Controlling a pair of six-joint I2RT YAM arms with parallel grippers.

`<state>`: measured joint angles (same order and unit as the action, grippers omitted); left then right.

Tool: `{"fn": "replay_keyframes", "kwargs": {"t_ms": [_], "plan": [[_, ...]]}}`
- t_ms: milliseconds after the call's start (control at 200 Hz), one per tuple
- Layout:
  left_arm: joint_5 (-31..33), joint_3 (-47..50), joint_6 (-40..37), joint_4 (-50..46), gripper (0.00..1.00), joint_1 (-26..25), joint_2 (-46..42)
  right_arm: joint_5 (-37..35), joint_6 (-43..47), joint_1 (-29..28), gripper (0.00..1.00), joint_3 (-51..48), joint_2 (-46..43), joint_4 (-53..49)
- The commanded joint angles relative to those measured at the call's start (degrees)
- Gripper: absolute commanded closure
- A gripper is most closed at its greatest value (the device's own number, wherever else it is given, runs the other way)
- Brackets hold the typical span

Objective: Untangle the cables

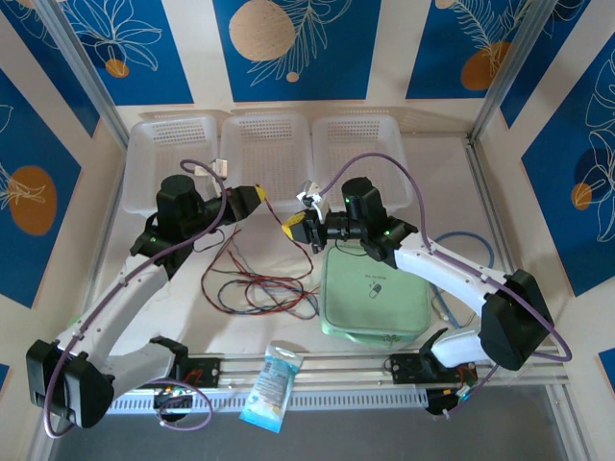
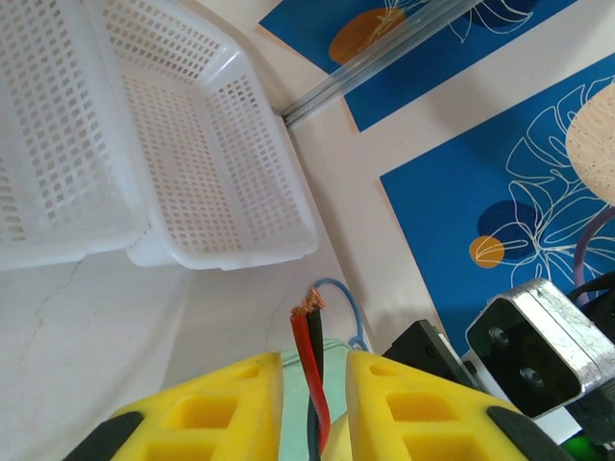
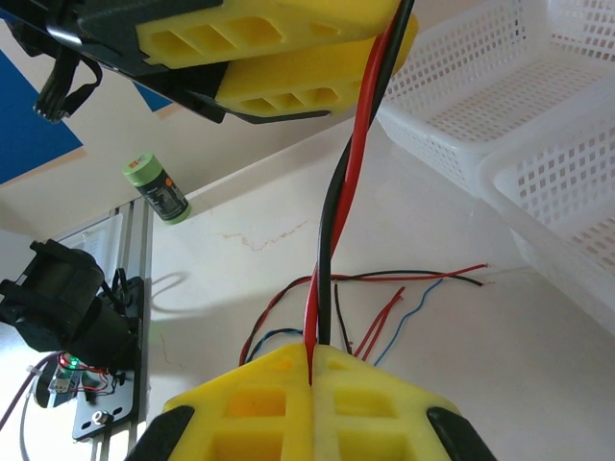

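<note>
Right gripper (image 3: 309, 353), yellow fingers pressed together, pinches a red-and-black twisted pair (image 3: 332, 221) that runs straight up from its tips to the left gripper (image 2: 315, 357). In the left wrist view that gripper's fingers stand narrowly parted with the pair passing between them. The pair's bare copper end pokes out just past the tips. Whether the pads bear on the wire cannot be told.

Seen from above, both arms reach forward from the near edge and bend inward at the elbow. Their wrists turn toward each other, so the two grippers meet almost tip to tip above the middle of the table. The left one sits slightly farther back, and the right one is just near and to the right of it.

Below and between the arms, the rest of the cables (image 1: 259, 286), thin red, black and blue-grey wires, lie in a loose crossed heap on the white tabletop. The heap lies left of a pale green square tray (image 1: 336, 307), which lies under the right forearm.

Three white mesh baskets (image 1: 267, 144) stand side by side along the far edge of the table. The grippers hover just in front of the middle one, and the wire heap lies well apart from all three. A light-blue cord (image 1: 485, 252) curls on the table at the right, behind the right arm. A blue-and-white packet (image 1: 272, 384) rests across the rail at the near edge.
</note>
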<state>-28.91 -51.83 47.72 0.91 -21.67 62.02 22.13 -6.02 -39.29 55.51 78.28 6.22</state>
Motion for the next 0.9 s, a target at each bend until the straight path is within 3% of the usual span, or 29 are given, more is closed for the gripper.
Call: {"fn": "replay_keyframes", "kwargs": {"t_ms": [0,315,440,520,695,895], "plan": [[0.1,0.7,0.4,1.3,0.80,-0.4,-0.1,1.3,0.5,0.1,1.00,1.6,0.2,-0.6],[0.4,0.7,0.4,1.4,0.91,-0.4,-0.2,1.5,0.9,0.0,1.00,1.9,0.5,-1.2],[0.4,1.0,0.8,1.9,1.00,-0.4,-0.4,0.3,0.9,-0.1,1.00,1.8,0.5,-1.5],[0.1,1.4,1.1,2.6,1.00,-0.4,-0.6,-1.0,0.5,-0.1,1.00,1.6,0.2,-1.5],[-1.5,2.7,-0.7,4.3,1.00,-0.4,-1.2,-2.4,-4.0,0.9,0.59,2.3,-0.8,-1.7],[-10.0,9.7,1.0,24.4,1.00,-0.6,-2.1,4.5,-11.3,4.4,0.54,2.5,-2.5,2.2]]}}
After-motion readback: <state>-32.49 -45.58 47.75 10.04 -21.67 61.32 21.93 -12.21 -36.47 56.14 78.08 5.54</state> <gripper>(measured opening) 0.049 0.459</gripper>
